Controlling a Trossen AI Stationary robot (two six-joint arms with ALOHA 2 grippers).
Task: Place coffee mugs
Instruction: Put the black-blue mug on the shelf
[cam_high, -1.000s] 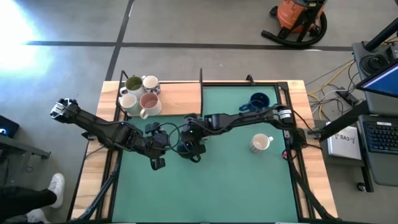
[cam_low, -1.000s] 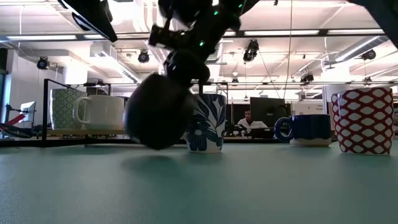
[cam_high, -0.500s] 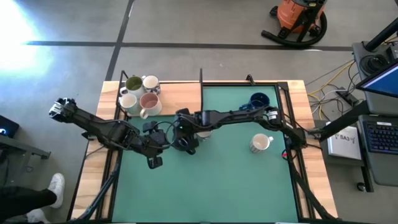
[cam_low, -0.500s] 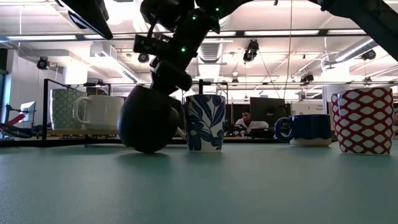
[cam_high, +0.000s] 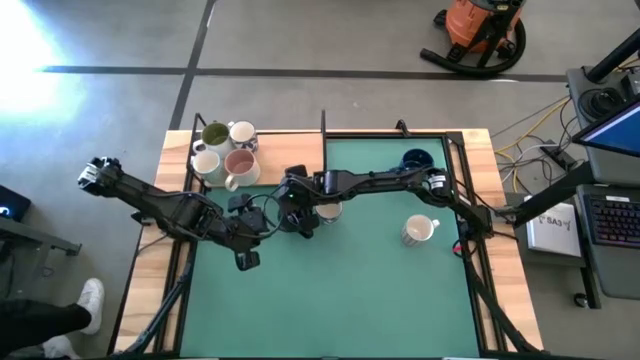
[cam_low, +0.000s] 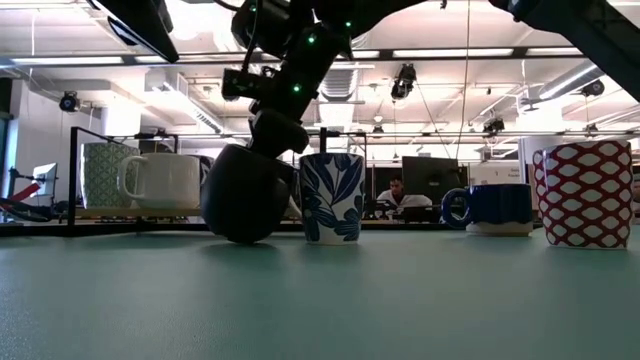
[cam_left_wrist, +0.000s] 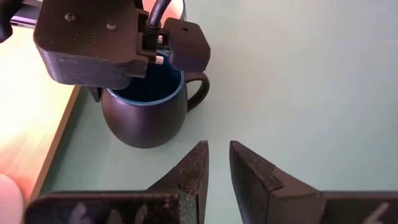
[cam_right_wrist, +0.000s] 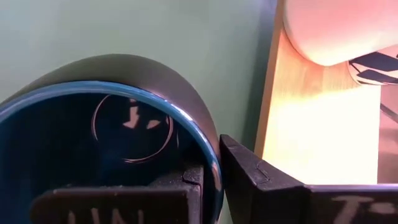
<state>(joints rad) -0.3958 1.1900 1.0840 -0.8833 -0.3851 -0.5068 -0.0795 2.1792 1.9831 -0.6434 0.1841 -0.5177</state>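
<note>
Moving toward the wooden side of the worktop (cam_high: 290, 152) over the last second, the right claw (cam_high: 296, 208) is carrying a dark navy mug (cam_low: 243, 192) away from the middle of the green mat (cam_high: 380, 290). A second ago the mug was hanging tilted above the mat; now, in the low view, it is sitting at or just on the surface, leaning slightly, just beside a white mug with blue leaf print (cam_low: 331, 197). The right claw is pinching the mug's rim, one finger inside the blue interior and one outside, as the right wrist view shows. That suggests the set-down is nearly complete, though the release is not yet done.

The left claw (cam_left_wrist: 216, 163) is waiting near the mug, its fingers nearly pressed together with a narrow gap, holding nothing.

On the wood, inside a thin black frame, four mugs are standing clustered: an olive-green-lined mug (cam_high: 214, 134), a white mug (cam_high: 242, 133), another white mug (cam_high: 206, 161) and a pinkish-lined mug (cam_high: 239, 165). All look empty. On the mat, a second navy mug (cam_high: 415, 161) and a red-patterned white mug (cam_high: 420, 230) are standing well apart, probably awaiting their turn. The carried mug's interior is empty too.
</note>
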